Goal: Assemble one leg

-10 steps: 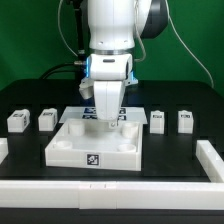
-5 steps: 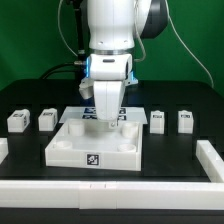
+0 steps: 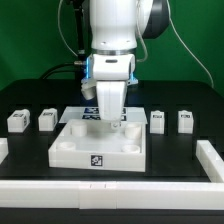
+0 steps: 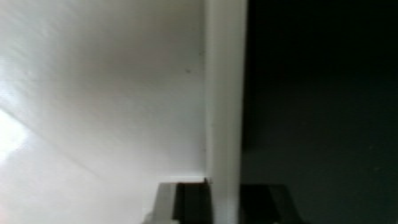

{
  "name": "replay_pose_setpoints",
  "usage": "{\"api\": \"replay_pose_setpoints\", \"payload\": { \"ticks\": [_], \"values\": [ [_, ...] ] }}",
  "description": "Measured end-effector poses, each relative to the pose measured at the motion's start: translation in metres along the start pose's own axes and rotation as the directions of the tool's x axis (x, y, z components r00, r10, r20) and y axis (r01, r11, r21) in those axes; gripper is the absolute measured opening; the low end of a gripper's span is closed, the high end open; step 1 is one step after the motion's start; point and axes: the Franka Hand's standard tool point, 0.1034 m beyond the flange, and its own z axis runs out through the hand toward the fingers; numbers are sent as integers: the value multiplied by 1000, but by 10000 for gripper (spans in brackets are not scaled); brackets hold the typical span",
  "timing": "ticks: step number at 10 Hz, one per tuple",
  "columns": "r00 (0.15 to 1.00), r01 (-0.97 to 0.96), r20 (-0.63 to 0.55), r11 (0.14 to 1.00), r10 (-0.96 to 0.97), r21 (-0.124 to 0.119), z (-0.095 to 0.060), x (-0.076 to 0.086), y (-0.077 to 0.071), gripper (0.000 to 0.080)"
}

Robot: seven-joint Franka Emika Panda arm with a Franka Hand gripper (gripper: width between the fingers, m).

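The large white tabletop (image 3: 98, 146) lies in the middle of the black table, its tag facing the front. My gripper (image 3: 109, 121) is down at its far wall. In the wrist view the gripper (image 4: 226, 200) straddles that thin white wall (image 4: 226, 90), with a dark finger (image 4: 185, 204) close on each side, shut on it. Four small white legs with tags stand in a row. Two are on the exterior view's left (image 3: 15, 121) (image 3: 46, 119) and two on its right (image 3: 157, 121) (image 3: 184, 120). None of them is held.
The marker board (image 3: 76, 112) lies behind the tabletop, partly hidden by the arm. A low white rail runs along the front (image 3: 110, 190) and up the exterior view's right side (image 3: 210, 158). A rail end shows at the left edge (image 3: 3, 148).
The tabletop has slid a little toward the exterior view's right, and my gripper moved with it. The four legs have not moved.
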Motion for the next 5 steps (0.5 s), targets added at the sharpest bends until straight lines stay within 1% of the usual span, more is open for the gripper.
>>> {"api": "replay_pose_setpoints", "payload": {
  "ticks": [2,4,5],
  "values": [
    [999,51,-3,999,-51,3,0,28,17,59],
    [996,88,-13,996,-88,-7,0,49,34,59],
    [995,101,-20,995,-102,-17,1,59,41,59]
  ]
}}
